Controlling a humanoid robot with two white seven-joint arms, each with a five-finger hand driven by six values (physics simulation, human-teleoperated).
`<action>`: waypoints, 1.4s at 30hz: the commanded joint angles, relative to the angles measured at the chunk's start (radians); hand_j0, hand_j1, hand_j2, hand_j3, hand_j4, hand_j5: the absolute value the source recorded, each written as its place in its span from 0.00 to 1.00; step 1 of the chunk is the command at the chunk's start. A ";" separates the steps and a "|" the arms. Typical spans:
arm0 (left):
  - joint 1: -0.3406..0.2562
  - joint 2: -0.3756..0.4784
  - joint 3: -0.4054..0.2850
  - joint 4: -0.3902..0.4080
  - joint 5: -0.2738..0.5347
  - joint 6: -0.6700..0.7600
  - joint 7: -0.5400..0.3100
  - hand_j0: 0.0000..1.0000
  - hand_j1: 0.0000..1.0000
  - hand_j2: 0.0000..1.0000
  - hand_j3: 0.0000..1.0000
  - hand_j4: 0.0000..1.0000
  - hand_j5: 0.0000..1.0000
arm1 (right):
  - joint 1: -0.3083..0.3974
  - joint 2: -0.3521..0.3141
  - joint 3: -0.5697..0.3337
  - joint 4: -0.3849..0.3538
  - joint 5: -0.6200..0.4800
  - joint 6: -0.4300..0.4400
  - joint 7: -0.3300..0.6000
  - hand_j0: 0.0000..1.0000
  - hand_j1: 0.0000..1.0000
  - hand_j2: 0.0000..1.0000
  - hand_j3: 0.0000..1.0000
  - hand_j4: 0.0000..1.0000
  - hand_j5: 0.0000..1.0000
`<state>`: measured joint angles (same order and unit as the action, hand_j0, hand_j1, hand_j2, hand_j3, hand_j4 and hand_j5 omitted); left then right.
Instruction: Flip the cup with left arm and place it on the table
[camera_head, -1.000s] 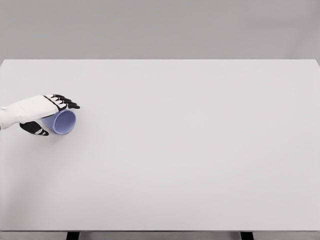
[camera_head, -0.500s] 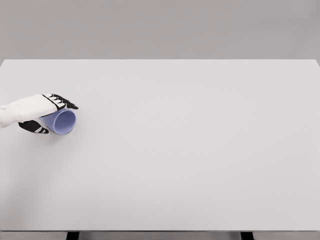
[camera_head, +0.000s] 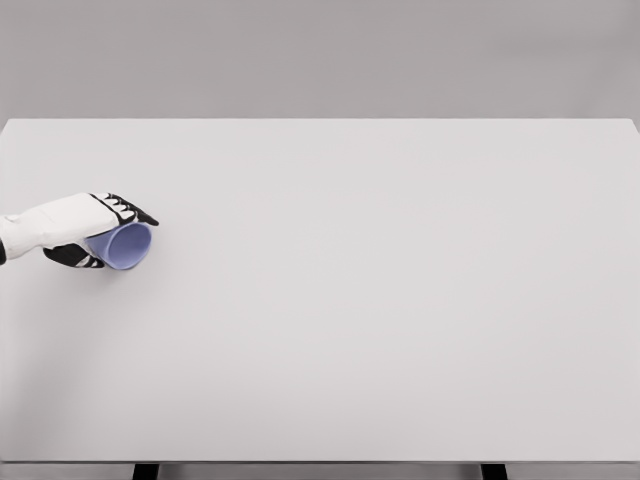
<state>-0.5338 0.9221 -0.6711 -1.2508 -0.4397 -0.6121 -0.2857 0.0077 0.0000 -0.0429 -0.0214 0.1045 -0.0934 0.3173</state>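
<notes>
The cup (camera_head: 127, 246), pale blue, lies on its side with its open mouth turned toward the camera; nothing shows inside it. The left hand (camera_head: 85, 225) grasps it, fingers (camera_head: 130, 209) arched over the top and the thumb (camera_head: 75, 256) below. Cup and hand sit near the left edge of the white surface (camera_head: 380, 300), well apart from its far and near edges; open room extends to the right. Compared with a second ago, the hand and cup have barely moved.
</notes>
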 joint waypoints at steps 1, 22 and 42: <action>0.000 0.000 0.001 0.001 0.004 0.001 0.000 0.89 0.89 0.89 0.89 0.89 0.89 | 0.000 0.000 0.000 0.000 0.000 0.000 0.000 1.00 1.00 1.00 1.00 1.00 1.00; -0.023 -0.003 0.001 0.007 0.055 0.001 0.033 0.44 0.44 0.44 0.44 0.44 0.44 | 0.000 0.000 0.000 0.000 0.000 0.000 0.000 1.00 1.00 1.00 1.00 1.00 1.00; -0.026 0.009 -0.050 -0.015 0.611 0.001 -0.102 0.42 0.42 0.42 0.42 0.42 0.42 | 0.000 0.000 0.000 0.000 0.000 0.000 0.000 1.00 1.00 1.00 1.00 1.00 1.00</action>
<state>-0.5599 0.9293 -0.7130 -1.2649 0.0982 -0.6122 -0.3341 0.0077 0.0000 -0.0429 -0.0213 0.1045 -0.0934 0.3172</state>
